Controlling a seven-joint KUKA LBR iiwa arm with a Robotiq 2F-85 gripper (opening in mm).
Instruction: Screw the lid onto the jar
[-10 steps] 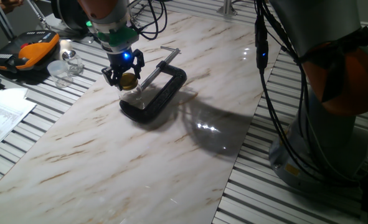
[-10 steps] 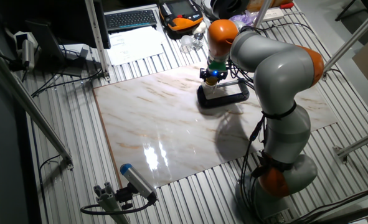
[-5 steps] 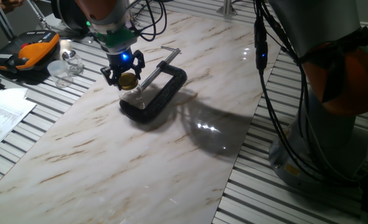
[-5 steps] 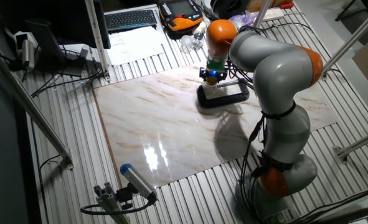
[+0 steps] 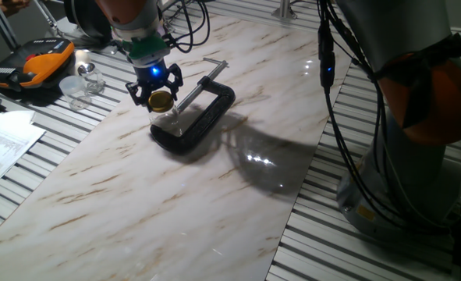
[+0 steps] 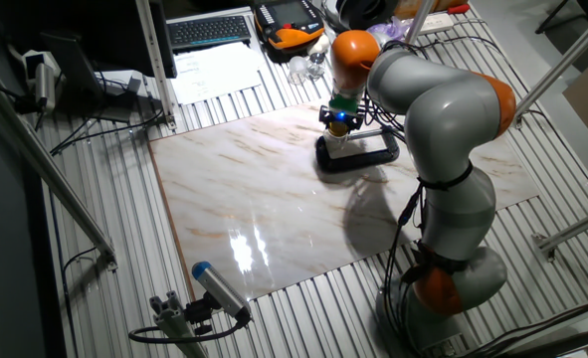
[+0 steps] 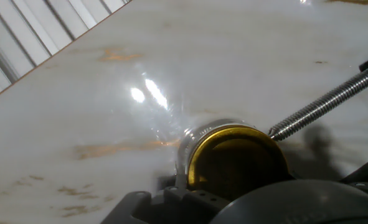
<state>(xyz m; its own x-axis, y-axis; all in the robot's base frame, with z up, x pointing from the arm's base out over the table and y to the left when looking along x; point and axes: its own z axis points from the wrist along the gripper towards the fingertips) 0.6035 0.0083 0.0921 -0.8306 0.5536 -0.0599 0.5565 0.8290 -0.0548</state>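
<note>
My gripper (image 5: 158, 100) is shut on the lid (image 5: 161, 99), a shiny gold-yellow cap, and holds it right over the jar (image 5: 168, 122). The jar is small clear glass and stands inside the jaws of a black C-clamp (image 5: 205, 115) on the marble board. In the hand view the lid (image 7: 233, 163) sits on the jar's mouth, and the glass neck (image 7: 192, 142) shows around its left edge; I cannot tell how far it is threaded. The other fixed view shows the gripper (image 6: 339, 127) above the clamp (image 6: 361, 152).
The clamp's threaded screw (image 7: 324, 104) ends close by the lid on the right. An orange-black case (image 5: 31, 66) and clear plastic containers (image 5: 80, 84) lie at the far left, with papers (image 5: 4, 144) nearer. The robot's base (image 5: 417, 140) stands at the right.
The gripper has turned slightly about its axis with the lid in it, staying over the jar. The jar and clamp have not moved.
</note>
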